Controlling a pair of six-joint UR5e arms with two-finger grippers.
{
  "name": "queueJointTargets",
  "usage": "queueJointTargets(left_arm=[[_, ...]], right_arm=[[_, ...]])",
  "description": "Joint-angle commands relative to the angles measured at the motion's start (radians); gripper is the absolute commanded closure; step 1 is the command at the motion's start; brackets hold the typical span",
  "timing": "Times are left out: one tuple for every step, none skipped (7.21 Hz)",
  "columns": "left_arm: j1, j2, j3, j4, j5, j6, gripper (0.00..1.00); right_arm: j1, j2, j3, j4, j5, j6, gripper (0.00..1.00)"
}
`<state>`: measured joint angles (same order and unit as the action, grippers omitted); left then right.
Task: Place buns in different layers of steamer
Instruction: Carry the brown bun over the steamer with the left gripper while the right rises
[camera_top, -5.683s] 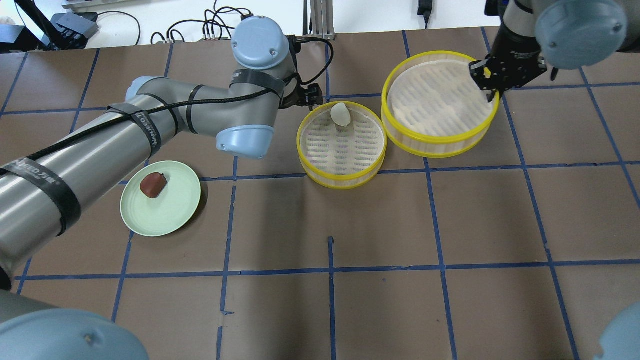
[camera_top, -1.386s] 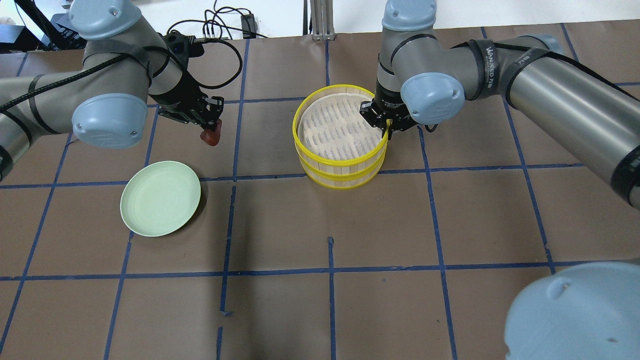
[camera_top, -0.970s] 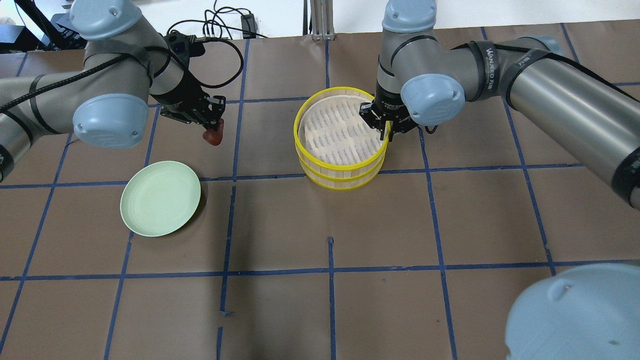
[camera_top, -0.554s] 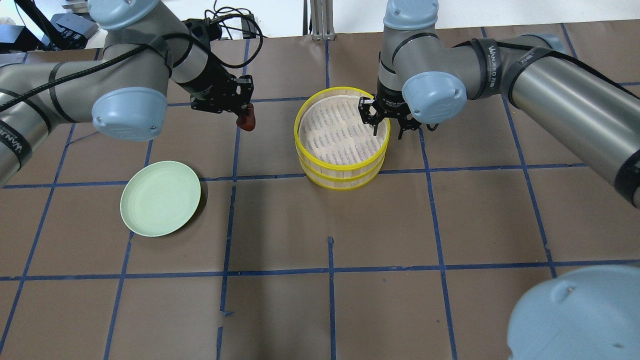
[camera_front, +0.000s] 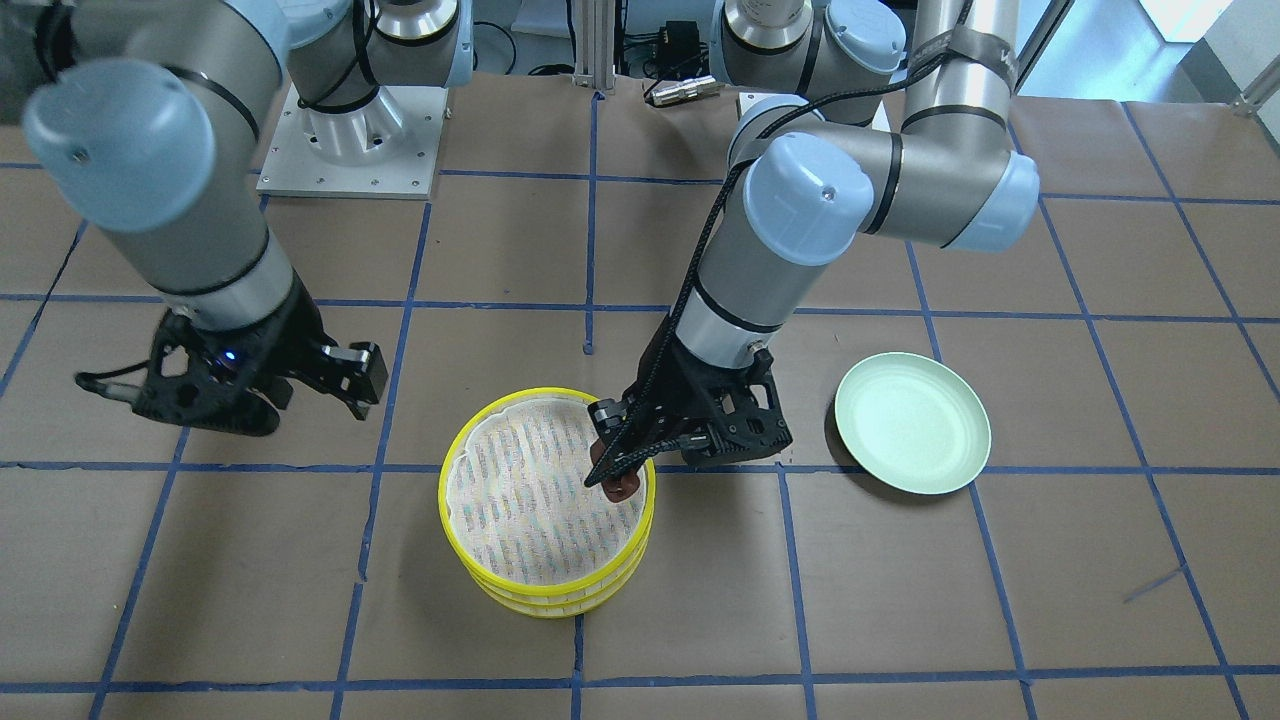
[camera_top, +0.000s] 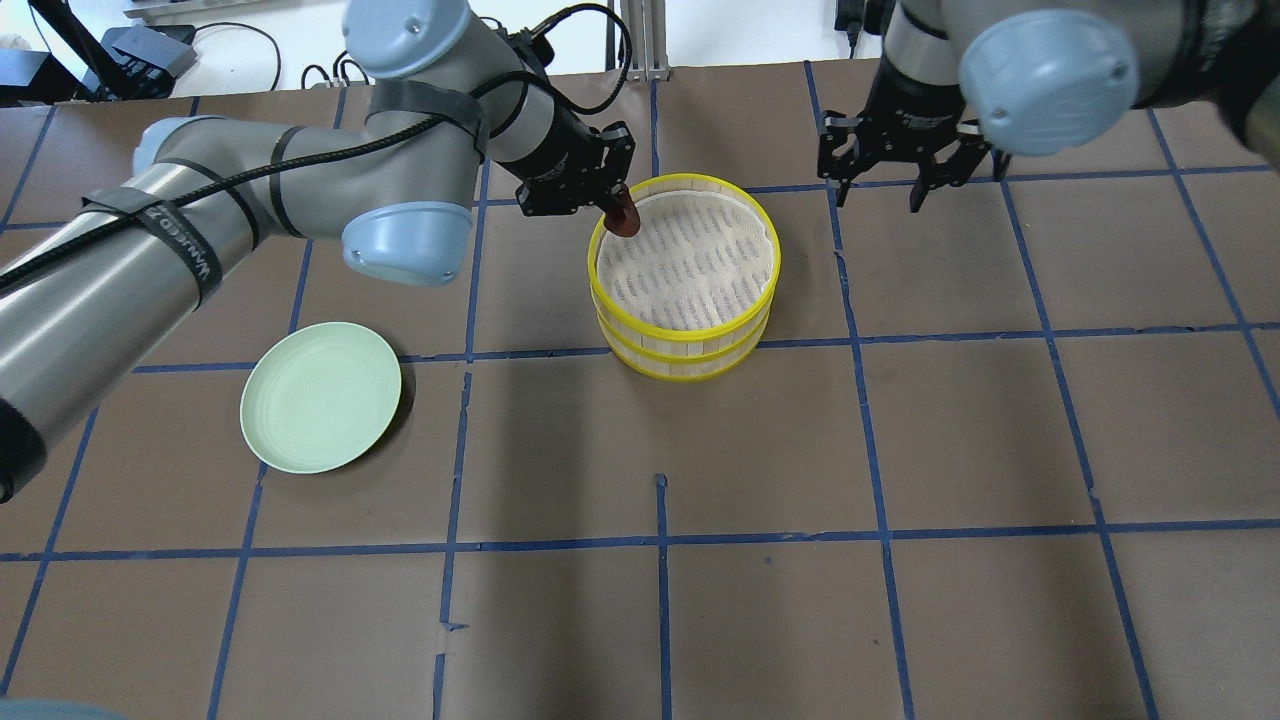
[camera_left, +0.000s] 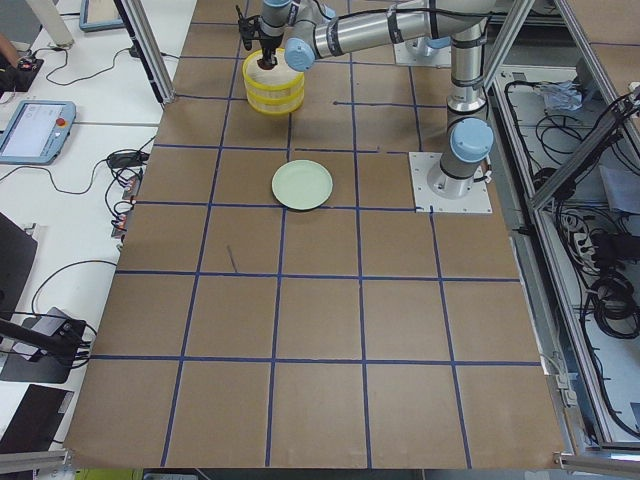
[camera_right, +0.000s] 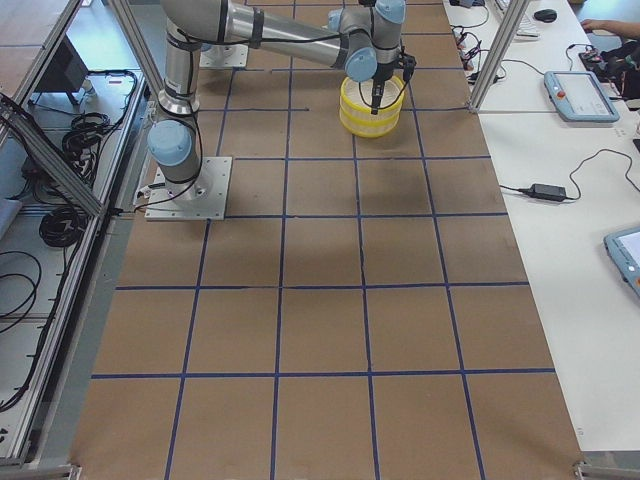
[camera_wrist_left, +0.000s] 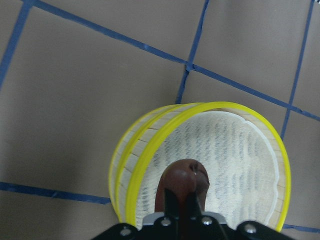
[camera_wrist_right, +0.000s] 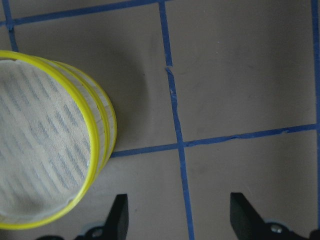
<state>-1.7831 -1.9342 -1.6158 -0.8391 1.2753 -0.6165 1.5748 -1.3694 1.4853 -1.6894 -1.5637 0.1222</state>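
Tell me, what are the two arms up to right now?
Left fingers shut on dark reddish-brown bun, over rim of top yellow-rimmed steamer tray. Right fingers open, empty, well aside. Top tray's cloth bare; pale green plate empty.

Both arms were silvery-grey tubes, jointed with rounded pale blue caps (camera_top: 407, 233), each cap dotted with a small screw. The left arm (camera_top: 300, 190) wore black straps (camera_top: 180, 250) printed with white lettering, and these pinned a black cable (camera_top: 340, 155) along it. The right arm (camera_front: 200, 240) ended in a black wrist housing with a tiny blue light (camera_front: 228, 352). Its square metal base plate (camera_front: 300, 172) was edged with screws. The left gripper (camera_top: 622, 214) and right gripper (camera_top: 878, 192) were black and angular.
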Motion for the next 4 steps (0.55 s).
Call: queueJointTargets(left_arm=[[-0.048,-0.037,0.011,0.043,-0.001,-0.090,0.94],[-0.076,-0.057,0.010,0.043,0.004,-0.144,0.46],[-0.102,-0.078,0.013,0.057,0.015,-0.198,0.07],[-0.102,-0.078,0.013,0.058,0.015,-0.198,0.00]], right_arm=[[-0.015,-0.135,-0.072,0.221,0.002,-0.087,0.21],[-0.007,-0.179,-0.082,0.262,0.039,-0.093,0.15],[-0.007,-0.178,-0.074,0.264,0.036,-0.092,0.12],[-0.007,-0.175,-0.060,0.264,0.025,-0.087,0.11]])
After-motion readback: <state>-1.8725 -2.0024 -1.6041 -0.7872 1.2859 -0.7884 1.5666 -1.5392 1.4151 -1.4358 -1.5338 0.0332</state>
